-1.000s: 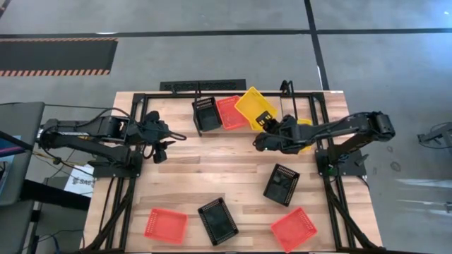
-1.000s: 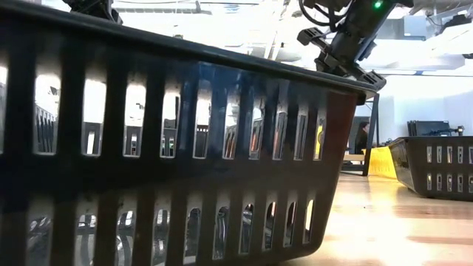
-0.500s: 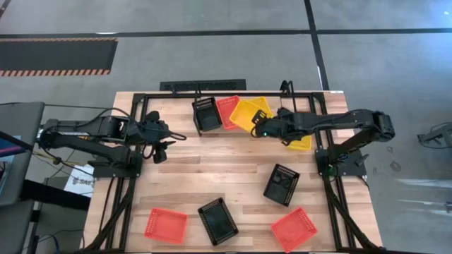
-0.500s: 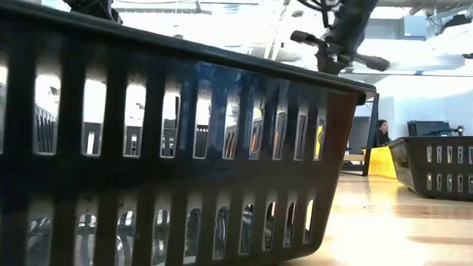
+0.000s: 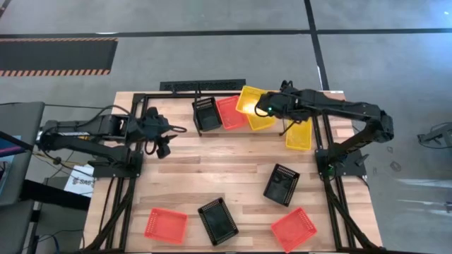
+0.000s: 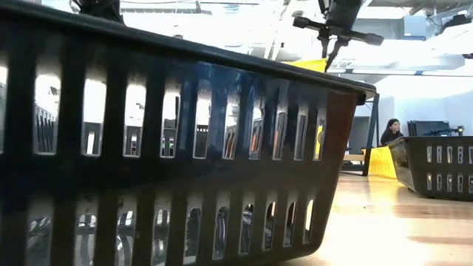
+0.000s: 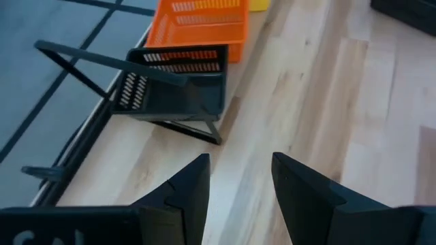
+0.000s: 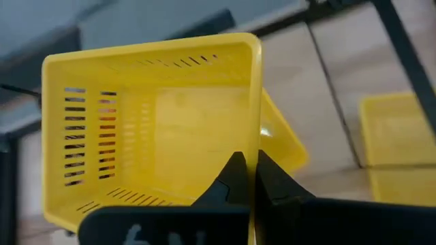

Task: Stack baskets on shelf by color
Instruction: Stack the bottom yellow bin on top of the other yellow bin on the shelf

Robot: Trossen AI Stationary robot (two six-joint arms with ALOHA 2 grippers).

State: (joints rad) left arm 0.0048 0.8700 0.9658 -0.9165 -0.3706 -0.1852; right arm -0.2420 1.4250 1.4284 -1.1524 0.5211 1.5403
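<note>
Right claw (image 8: 246,178) pinched on yellow basket (image 8: 157,129) rim, lifted over shelf (image 5: 282,88); second yellow basket (image 8: 286,146) beneath. Left claw (image 7: 238,180) parted, empty, above tabletop (image 5: 212,169).

Wooden table (image 5: 212,176), striped floor mat (image 5: 56,56), distant seated person (image 6: 390,131)

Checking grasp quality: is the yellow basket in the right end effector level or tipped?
Tipped: the yellow plastic mesh basket faces its open inside toward the wrist camera, the right end effector pinching its rim.
</note>
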